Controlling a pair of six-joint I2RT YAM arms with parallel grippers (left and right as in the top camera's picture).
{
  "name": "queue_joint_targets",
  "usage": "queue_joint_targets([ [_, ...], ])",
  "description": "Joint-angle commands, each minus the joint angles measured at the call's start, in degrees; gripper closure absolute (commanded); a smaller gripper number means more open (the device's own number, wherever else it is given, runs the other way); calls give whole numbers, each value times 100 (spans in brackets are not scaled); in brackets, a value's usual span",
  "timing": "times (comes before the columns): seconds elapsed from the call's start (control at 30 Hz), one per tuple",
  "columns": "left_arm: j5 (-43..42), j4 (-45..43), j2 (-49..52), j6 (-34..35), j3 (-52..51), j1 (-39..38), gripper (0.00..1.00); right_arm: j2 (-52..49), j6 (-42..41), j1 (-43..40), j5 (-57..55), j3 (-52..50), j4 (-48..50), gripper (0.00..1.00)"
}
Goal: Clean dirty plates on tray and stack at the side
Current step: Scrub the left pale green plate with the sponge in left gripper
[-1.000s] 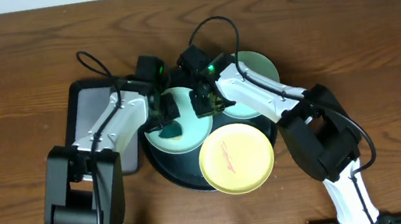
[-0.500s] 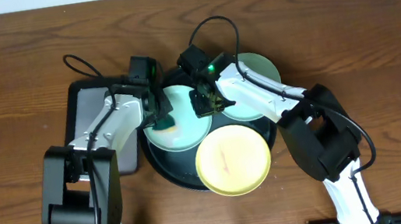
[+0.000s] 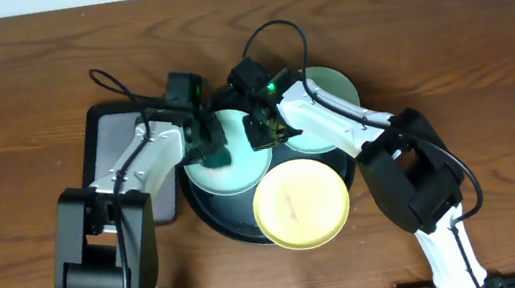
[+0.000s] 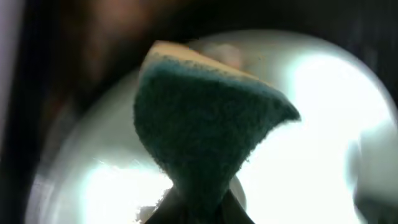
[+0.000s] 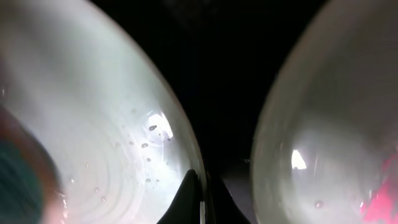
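Observation:
The black tray (image 3: 209,217) holds three plates. The left mint plate (image 3: 236,172) lies under both grippers; it fills the left wrist view (image 4: 323,124) and the left of the right wrist view (image 5: 93,124). My left gripper (image 3: 213,150) is shut on a dark green sponge (image 4: 205,130) pressed on this plate. My right gripper (image 3: 261,133) is shut on the plate's right rim (image 5: 194,180). The second mint plate (image 3: 331,93) sits at the tray's back right, also in the right wrist view (image 5: 329,137). The yellow plate (image 3: 301,203) with a thin orange smear lies at the front.
A flat grey rectangular tray with a black edge (image 3: 117,149) lies left of the black tray, under my left arm. Brown wooden table (image 3: 487,51) surrounds everything.
My left gripper moved the sponge from the plate's front left back toward its upper left. The yellow plate shifted slightly. The right gripper stayed on the rim.

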State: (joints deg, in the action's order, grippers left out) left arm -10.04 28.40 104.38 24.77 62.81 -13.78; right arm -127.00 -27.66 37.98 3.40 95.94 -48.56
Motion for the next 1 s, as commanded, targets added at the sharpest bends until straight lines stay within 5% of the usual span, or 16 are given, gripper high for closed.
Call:
queue_joint_targets([
  [0.0,-815,431,22,-164,-7,-382,93,-66,46,15,-249,-39,-63,99],
  [0.1,-743,352,22,-155,-7,-479,92,-66,48,15,-249,-39,-72,99],
  [0.27,686,142,17,769,28,-341,93,-66,48,15,-249,-39,-98,99],
  [0.53,776,1237,9,2140,42,-382,93,-66,48,15,-249,-39,-96,99],
  [0.63,772,1108,7,2052,46,-365,93,-66,46,15,-249,-39,-92,99],
  [0.73,754,1058,-57,1224,442,-264,93,-66,48,15,-249,-39,-105,99],
  [0.97,815,2083,-260,33,1967,221,93,-66,50,15,-247,-50,-120,97],
])
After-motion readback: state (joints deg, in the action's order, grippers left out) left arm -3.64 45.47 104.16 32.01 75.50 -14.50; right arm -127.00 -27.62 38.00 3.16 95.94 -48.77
